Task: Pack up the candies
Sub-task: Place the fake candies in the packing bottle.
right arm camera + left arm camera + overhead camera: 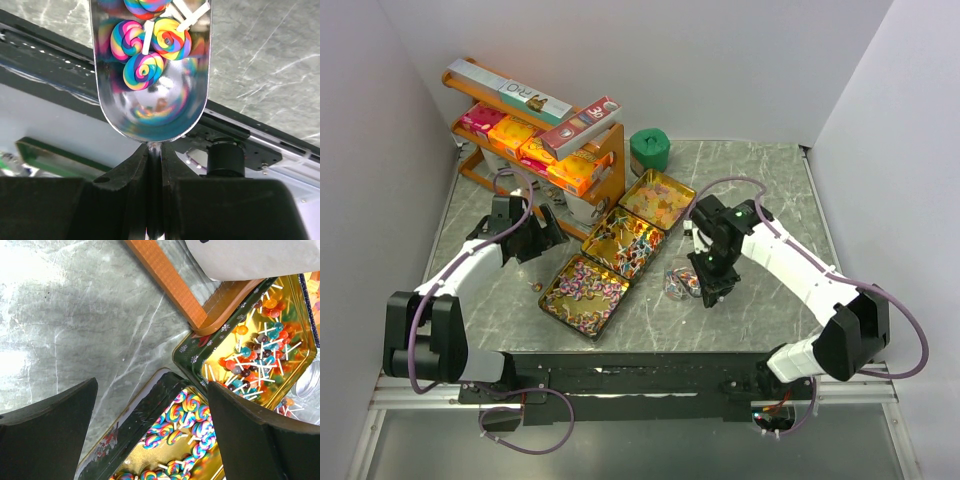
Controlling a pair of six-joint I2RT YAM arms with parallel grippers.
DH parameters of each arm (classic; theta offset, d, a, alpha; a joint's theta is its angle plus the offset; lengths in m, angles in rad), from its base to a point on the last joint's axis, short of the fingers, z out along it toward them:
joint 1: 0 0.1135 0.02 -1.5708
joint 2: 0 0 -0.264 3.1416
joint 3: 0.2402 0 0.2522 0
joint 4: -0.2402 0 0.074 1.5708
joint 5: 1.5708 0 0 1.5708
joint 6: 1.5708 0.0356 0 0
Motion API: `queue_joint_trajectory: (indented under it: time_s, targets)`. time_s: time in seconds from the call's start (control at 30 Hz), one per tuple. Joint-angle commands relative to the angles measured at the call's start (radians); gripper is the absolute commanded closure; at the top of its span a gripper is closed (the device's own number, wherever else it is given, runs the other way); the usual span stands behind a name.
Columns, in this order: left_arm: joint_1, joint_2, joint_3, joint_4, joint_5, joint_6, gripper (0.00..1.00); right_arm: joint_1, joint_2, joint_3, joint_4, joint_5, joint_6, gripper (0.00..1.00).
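Note:
Three open gold tins lie in a diagonal row. The near tin (583,285) (125,390) holds rainbow swirl candies (192,420), the middle tin (626,243) (200,347) holds red, blue and orange ball candies (260,345), and the far tin (658,198) holds orange-yellow ones. My right gripper (706,287) (155,150) is shut on the handle of a metal scoop (152,110) that carries at least four swirl candies (145,47), held just right of the tins. My left gripper (535,240) (152,385) is open above the near tin's far corner, with nothing between its fingers.
A wooden rack (535,140) (170,282) with orange and pink boxes stands at the back left, close behind the left gripper. A green container (648,150) sits at the back centre. A loose bit (533,285) lies left of the near tin.

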Motion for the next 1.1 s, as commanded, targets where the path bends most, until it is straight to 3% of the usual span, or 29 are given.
queue_joint_trajectory:
  time_s: [0.0, 0.4, 1.07]
  targets:
    - [0.0, -0.032, 0.002, 0.015, -0.019, -0.002, 0.04, -0.041, 0.003, -0.002, -0.164, -0.106, -0.046, 1.0]
    - [0.0, -0.026, 0.007, 0.011, -0.03, 0.001, 0.03, -0.16, 0.009, -0.007, -0.165, -0.293, -0.101, 1.0]
    - [0.0, -0.033, 0.012, -0.001, -0.056, 0.007, 0.04, -0.271, 0.0, -0.059, -0.147, -0.451, -0.131, 1.0]
